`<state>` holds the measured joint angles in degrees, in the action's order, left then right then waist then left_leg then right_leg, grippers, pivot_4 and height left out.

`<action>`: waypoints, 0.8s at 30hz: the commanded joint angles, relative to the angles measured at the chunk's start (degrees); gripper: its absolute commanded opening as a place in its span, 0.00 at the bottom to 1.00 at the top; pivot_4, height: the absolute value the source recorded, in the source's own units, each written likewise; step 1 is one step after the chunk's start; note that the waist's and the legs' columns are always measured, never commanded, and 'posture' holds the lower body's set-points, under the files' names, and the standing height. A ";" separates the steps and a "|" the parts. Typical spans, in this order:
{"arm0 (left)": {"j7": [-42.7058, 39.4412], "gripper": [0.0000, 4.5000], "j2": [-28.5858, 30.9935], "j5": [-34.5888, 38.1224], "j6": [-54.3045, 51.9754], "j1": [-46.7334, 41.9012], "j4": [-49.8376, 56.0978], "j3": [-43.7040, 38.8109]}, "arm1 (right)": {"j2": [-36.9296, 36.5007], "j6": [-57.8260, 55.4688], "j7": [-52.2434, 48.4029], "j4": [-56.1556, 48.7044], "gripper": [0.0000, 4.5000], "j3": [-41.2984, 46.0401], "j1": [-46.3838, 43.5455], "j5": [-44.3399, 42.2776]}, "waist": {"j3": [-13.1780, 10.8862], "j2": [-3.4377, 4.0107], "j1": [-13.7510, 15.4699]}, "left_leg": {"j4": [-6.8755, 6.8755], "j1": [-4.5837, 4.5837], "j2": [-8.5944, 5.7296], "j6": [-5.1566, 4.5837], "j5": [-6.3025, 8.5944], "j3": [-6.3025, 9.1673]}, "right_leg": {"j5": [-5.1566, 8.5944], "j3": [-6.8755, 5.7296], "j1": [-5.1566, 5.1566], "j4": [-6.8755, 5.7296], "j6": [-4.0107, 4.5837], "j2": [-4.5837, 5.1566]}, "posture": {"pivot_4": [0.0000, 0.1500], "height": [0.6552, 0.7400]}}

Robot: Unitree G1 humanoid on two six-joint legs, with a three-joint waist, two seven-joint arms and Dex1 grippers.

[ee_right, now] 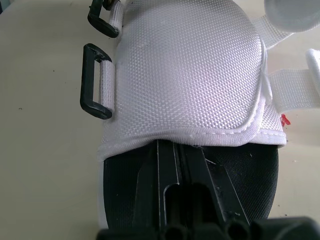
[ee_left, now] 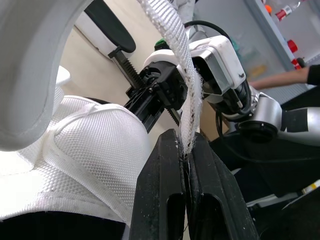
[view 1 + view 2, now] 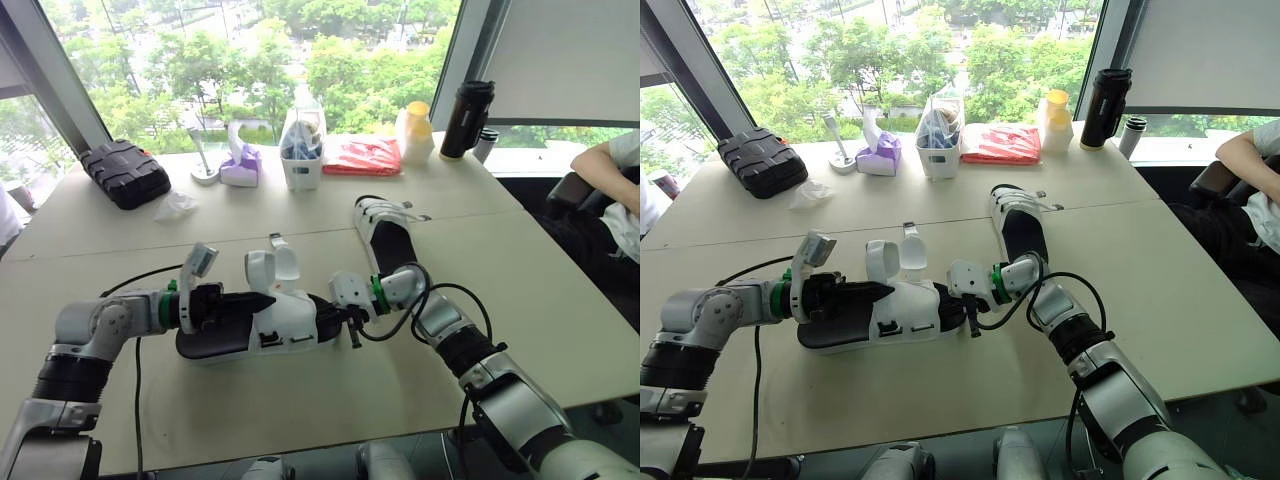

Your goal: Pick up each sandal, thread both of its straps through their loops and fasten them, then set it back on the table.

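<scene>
A white-and-black sandal (image 3: 285, 325) lies on its sole at the middle of the table (image 3: 300, 410), between my two grippers. At its heel end my left gripper (image 2: 186, 150) is shut on a white webbing strap (image 2: 175, 45) that rises from between the fingers. One other strap end stands up loose. At the toe end my right gripper (image 1: 180, 147) is shut, its tips tucked under the white mesh upper (image 1: 190, 65) on the black footbed. Two black loops (image 1: 95, 82) hang at the upper's side. A second sandal (image 3: 385, 235) lies behind my right arm.
Along the window edge stand a black case (image 3: 125, 172), a tissue pack (image 3: 240, 162), a white bin (image 3: 302, 152), a red packet (image 3: 362, 155), a yellow-capped bottle (image 3: 415, 130) and a black flask (image 3: 467, 118). A person's arm (image 3: 605, 160) shows at the right.
</scene>
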<state>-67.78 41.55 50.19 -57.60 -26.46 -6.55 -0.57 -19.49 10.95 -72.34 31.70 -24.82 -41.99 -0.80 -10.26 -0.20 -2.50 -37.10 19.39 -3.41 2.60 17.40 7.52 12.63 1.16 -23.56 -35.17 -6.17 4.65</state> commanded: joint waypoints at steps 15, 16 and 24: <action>-4.40 0.01 -0.57 -7.34 4.68 -1.41 2.08 3.09 | -1.20 -2.47 0.92 1.54 0.00 -1.85 2.14 3.95 | -0.01 -0.01 -0.01 | 0.02 0.01 0.03 0.00 0.00 0.00 | -0.07 0.00 -0.01 0.00 -0.14 0.00 | 1.00 1.00; -4.15 0.01 -0.85 -7.71 5.28 -1.43 2.03 2.85 | -1.19 -2.45 0.94 1.56 0.00 -1.85 2.12 3.96 | -0.01 -0.01 -0.02 | 0.02 0.01 0.03 0.00 0.00 0.00 | -0.07 0.00 -0.01 0.01 -0.14 0.00 | 1.00 1.00; -3.05 0.01 -2.37 -7.22 4.96 -4.69 -0.33 0.58 | -1.32 -2.35 0.89 1.48 0.00 -1.93 2.09 4.07 | -0.02 0.00 -0.01 | 0.02 0.01 0.03 0.00 0.00 0.02 | -0.07 -0.01 -0.02 0.01 -0.16 0.00 | 1.00 1.00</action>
<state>-70.88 39.18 42.50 -52.97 -29.87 -6.73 2.42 -19.55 10.50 -71.79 30.90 -24.86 -41.57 -0.80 -10.28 -0.21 -2.51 -37.07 19.41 -3.38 2.60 17.40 7.53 12.56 1.15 -23.58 -35.16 -6.33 4.65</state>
